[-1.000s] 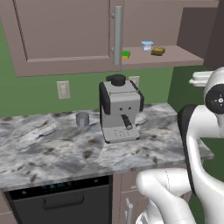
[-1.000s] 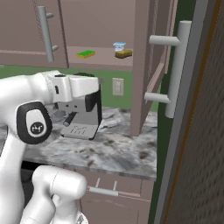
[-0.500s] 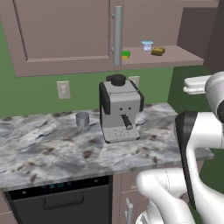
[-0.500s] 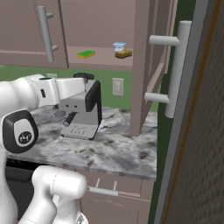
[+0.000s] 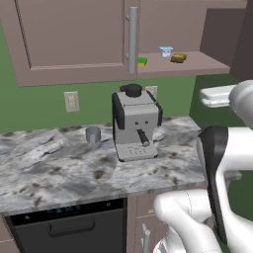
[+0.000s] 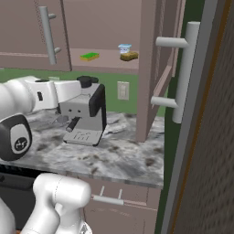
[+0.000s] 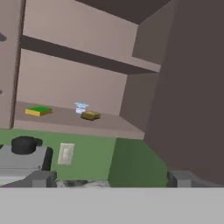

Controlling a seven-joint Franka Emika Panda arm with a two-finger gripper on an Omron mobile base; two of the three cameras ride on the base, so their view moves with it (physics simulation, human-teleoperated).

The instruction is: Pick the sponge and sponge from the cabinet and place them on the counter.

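Jaws [image 7: 109, 178]: spread wide, holding nothing.
Green sponge [image 7: 38, 111]: cabinet [image 7: 78, 83] bottom shelf, at 10 o'clock from me.
Tan sponge [image 7: 90, 116]: same shelf, at 11, beside white cup [image 7: 81, 107].
Approach: rise, centre on one sponge, avoid the cup.

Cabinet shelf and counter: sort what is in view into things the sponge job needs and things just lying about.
Job:
- green sponge on the cabinet shelf
- tan sponge on the same shelf
- counter, where both must go
- end effector, open, holding nothing

Lying about:
- white cup beside the tan sponge
- coffee machine
- small grey cup on the counter
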